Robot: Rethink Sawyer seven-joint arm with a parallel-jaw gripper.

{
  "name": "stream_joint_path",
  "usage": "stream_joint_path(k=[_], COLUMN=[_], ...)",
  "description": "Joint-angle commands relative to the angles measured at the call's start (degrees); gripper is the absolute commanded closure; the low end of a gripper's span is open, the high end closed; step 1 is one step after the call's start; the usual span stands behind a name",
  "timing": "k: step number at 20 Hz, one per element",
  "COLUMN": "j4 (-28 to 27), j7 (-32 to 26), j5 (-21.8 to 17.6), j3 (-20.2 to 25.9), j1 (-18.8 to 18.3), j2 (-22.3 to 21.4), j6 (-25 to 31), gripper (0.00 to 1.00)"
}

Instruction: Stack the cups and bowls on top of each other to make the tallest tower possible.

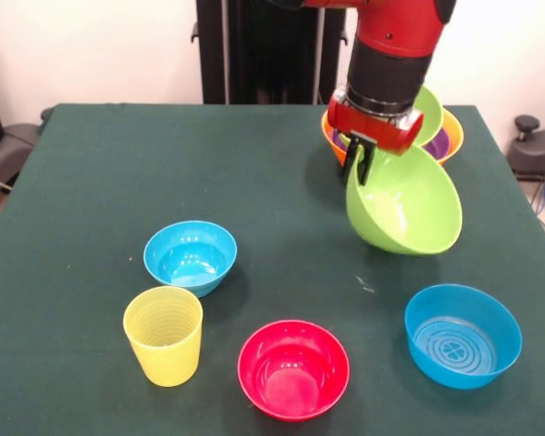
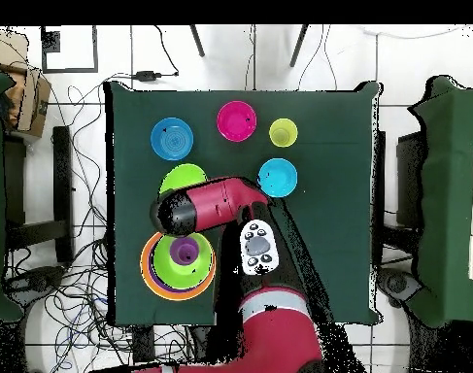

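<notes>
My gripper point(image 1: 359, 174) is shut on the rim of a lime green bowl point(image 1: 407, 207) and holds it tilted above the table, just in front of the tower point(image 1: 447, 136). The tower is an orange bowl point(image 2: 151, 272) with a purple bowl point(image 1: 439, 145) and a green bowl point(image 1: 430, 111) nested in it. In the overhead view a small purple cup point(image 2: 185, 252) stands in its middle; the arm hides it in the front view. The held bowl point(image 2: 180, 179) also shows from above. On the table are a yellow ribbed cup point(image 1: 163, 334), two blue bowls point(image 1: 190, 257) point(image 1: 462, 334) and a pink-red bowl point(image 1: 293, 368).
The loose bowls and the cup stand towards the table's side away from the robot. The tower stands close to the table's edge point(image 1: 486, 136) on the robot's side. Chairs and cables surround the table.
</notes>
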Motion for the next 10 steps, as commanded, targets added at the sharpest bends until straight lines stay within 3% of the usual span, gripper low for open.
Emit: stream_joint_path(k=[1,7,10], j4=[3.7,5.8,7.9], j7=[-7.5,-8.4,-7.8], j5=[2.6,4.1,3.1], j3=[4.9,5.3,4.5], j1=[-1.5,-2.5,-2.0], j2=[-5.6,-10.1,-12.3], j6=[9.5,12.8,11.9], gripper=[1.0,1.0,1.0])
